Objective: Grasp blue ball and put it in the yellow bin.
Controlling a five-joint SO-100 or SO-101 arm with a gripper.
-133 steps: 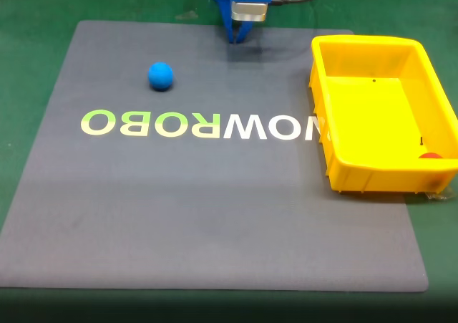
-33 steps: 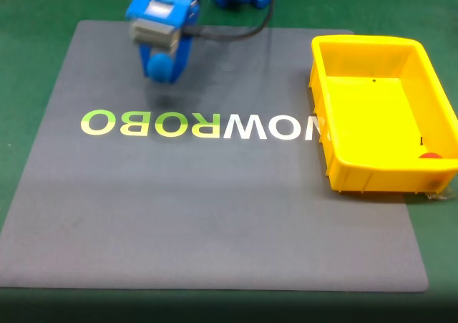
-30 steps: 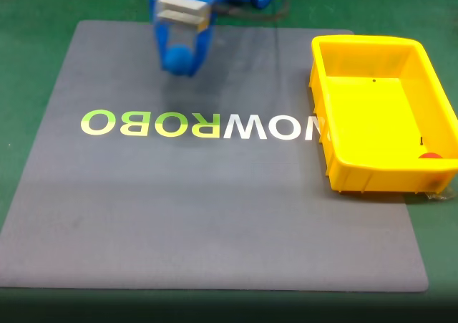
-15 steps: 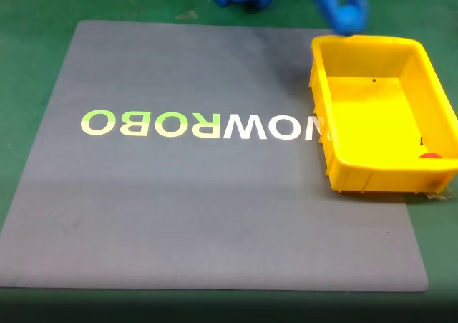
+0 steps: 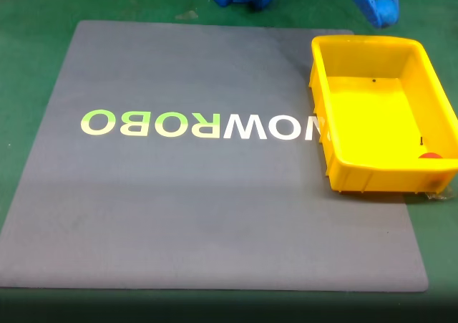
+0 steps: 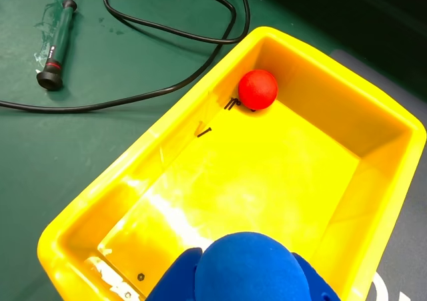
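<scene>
Now at the carry-and-drop step. Gripper (image 6: 243, 284) is clamped on the blue ball (image 6: 251, 267), held in the air over the near end of the yellow bin (image 6: 167, 131), per the wrist view. Fixed view puts the ball (image 5: 386, 11) just past the bin's far rim (image 5: 365, 41), up high. Inside the bin: 1 red ball (image 6: 257, 89) in a corner, plus a few small black screws (image 6: 204, 132). Next move, prob: get fully over the bin floor, then spread the fingers to let the ball fall, away from the rim so it can't bounce out.
</scene>
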